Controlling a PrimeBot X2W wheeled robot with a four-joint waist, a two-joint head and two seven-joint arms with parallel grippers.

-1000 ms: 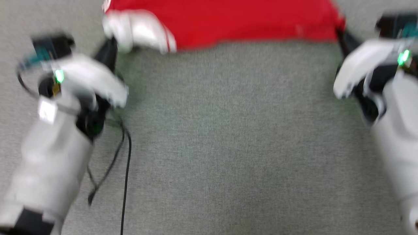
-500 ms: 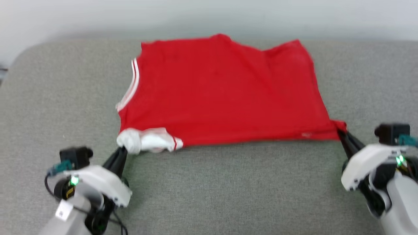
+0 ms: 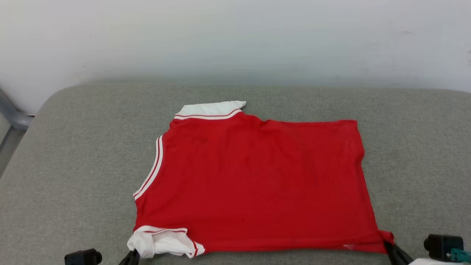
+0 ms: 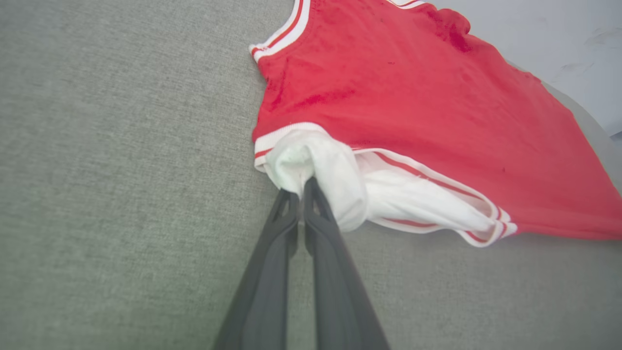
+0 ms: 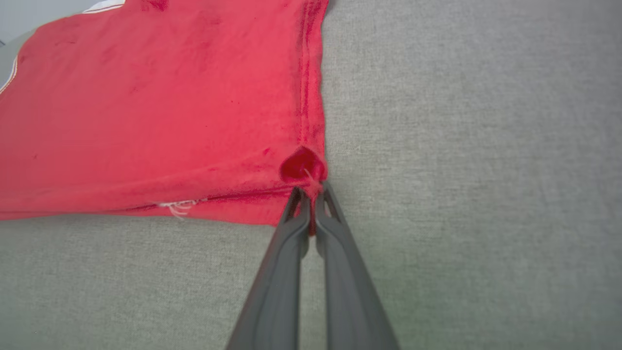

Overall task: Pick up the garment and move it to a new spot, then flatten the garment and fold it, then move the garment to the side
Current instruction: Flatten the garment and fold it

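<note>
The garment is a red shirt with white, stripe-trimmed sleeves, lying flat on the grey padded surface, collar side to the left. My left gripper is shut on the bunched white sleeve at the near left corner; its fingertips peek in at the head view's bottom edge. My right gripper is shut on the red hem corner at the near right, also seen as the right gripper low in the head view. The second white sleeve lies at the far side.
A pale wall rises behind the grey surface. A grey metal bar shows past the surface's rounded left corner. Bare grey padding surrounds the garment on all sides.
The head camera has tilted up, so the whole garment and the wall have come into view and the arms have slid to the bottom edge. Both grippers keep their hold.
</note>
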